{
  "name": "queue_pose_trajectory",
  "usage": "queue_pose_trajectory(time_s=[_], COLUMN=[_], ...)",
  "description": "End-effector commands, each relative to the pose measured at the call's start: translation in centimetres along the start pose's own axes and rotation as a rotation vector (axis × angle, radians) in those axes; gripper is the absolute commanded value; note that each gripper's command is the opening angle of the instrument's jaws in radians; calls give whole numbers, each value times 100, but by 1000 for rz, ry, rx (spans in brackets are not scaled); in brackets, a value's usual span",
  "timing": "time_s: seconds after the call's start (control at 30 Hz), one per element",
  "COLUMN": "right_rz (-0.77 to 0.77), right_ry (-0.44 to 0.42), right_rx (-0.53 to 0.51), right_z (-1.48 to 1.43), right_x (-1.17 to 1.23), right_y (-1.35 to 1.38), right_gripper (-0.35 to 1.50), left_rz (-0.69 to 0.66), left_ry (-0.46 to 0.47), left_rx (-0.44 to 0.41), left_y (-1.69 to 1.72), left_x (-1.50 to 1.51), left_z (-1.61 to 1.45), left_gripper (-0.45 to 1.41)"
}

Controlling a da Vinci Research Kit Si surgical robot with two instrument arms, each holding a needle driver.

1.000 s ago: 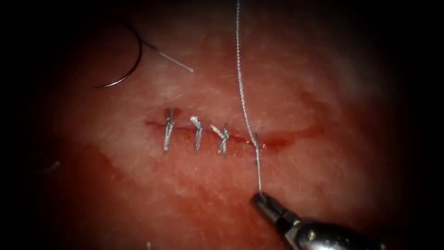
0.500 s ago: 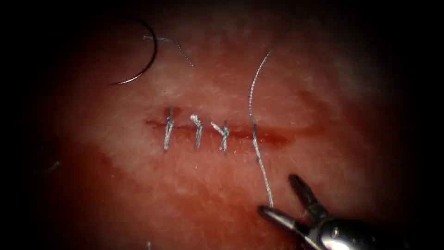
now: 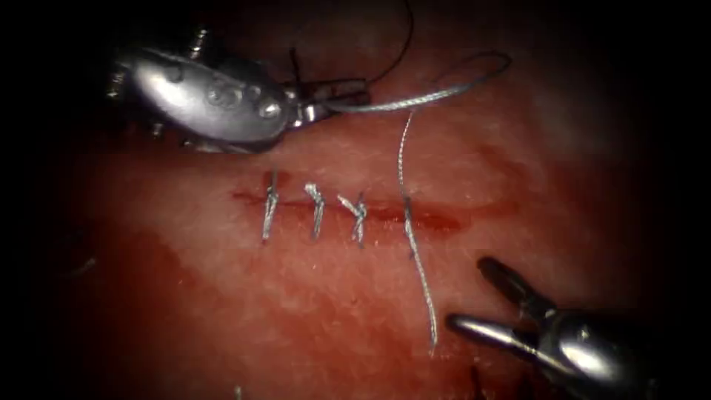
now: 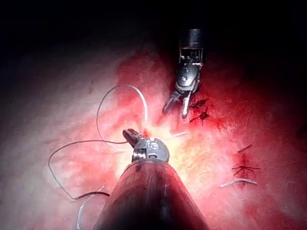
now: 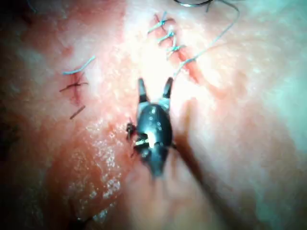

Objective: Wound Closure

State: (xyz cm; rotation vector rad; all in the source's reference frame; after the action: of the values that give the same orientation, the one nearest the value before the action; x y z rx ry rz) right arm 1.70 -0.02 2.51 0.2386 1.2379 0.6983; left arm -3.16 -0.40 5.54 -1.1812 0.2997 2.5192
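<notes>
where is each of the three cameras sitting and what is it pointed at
Endoscope view: above and in front of the cut, facing down; left hand holds the thread, right hand open, holding nothing.
Left wrist view: on the left arm, looking along its shaft at its own hand; the right hand shows beyond.
Right wrist view: on the right arm, facing its open hand.
Shared: all see the stitches on the tissue.

Glossy metal tools [image 3: 215, 96]; braided pale thread [image 3: 415, 252]; wet, glistening tissue [image 3: 296, 311].
</notes>
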Motion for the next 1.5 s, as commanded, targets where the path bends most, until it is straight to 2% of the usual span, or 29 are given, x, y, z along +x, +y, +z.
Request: queue_pose_trajectory(time_s=[0.03,0.17,0.2,0.23,0.27,0.33,0.4,0.53,0.77,0.9,1.03,1.27,1.5], right_rz=[-4,2,2,2,9,13,28,58,93,99,96,104,107], right_ry=[23,53,60,60,66,85,96,129,142,150,158,222,248], right_rx=[27,62,67,67,67,76,80,88,84,87,108,231,360], right_z=[20,36,40,40,48,54,56,60,71,81,90,103,116], right_x=[-7,-5,-3,-3,1,8,12,47,84,91,91,93,95], right_y=[9,26,30,30,38,46,49,57,63,71,79,84,78], right_gripper=[34,6,-6,-6,-24,-35,-35,-35,-35,-35,-35,-35,-35], left_rz=[18,31,37,37,44,50,53,65,83,130,177,250,288], left_ry=[-8,-13,-12,-12,-15,-25,-25,-68,-98,-128,-159,-211,-257], left_rx=[-35,-57,-60,-60,-65,-75,-77,-61,-62,-68,-51,-24,6], left_y=[25,44,48,48,53,59,61,68,85,96,94,70,37], left_x=[-15,-34,-39,-39,-44,-49,-52,-63,-80,-85,-85,-78,-89], left_z=[1,-1,-2,-2,-2,0,1,10,25,39,53,75,92], left_gripper=[-45,-45,-45,-45,-45,-45,-45,-45,-45,-45,-45,-45,-45])
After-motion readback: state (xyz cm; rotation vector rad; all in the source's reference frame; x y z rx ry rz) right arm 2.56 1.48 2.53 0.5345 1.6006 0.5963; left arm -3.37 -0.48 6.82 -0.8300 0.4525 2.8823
